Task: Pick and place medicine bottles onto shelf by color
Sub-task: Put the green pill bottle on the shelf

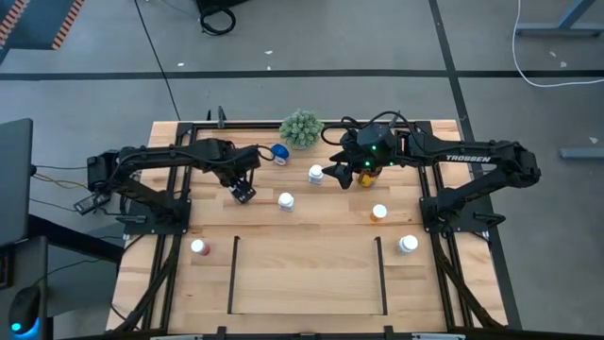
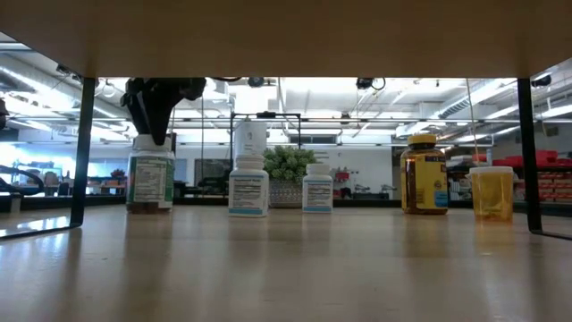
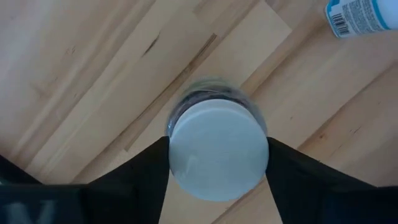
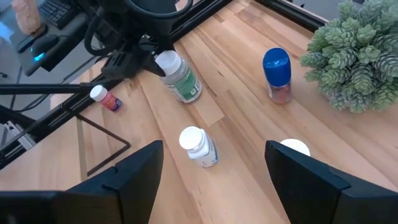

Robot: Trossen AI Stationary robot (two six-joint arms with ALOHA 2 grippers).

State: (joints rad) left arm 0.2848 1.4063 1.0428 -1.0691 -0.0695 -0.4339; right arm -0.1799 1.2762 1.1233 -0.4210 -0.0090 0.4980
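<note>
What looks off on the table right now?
Nothing is spilled, tipped or damaged, and every bottle in view stands upright. The one stray is the green plant ball, next to the blue bottle. The left pincer is shut on a white-capped bottle; the right pincer is open.

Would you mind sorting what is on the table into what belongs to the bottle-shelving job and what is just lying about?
Belongs to the job:
- medicine bottles, e.g. blue-capped bottle, amber bottle
- white-capped bottle between the left gripper fingers
- shelf

Lying about:
- green plant ball
</note>
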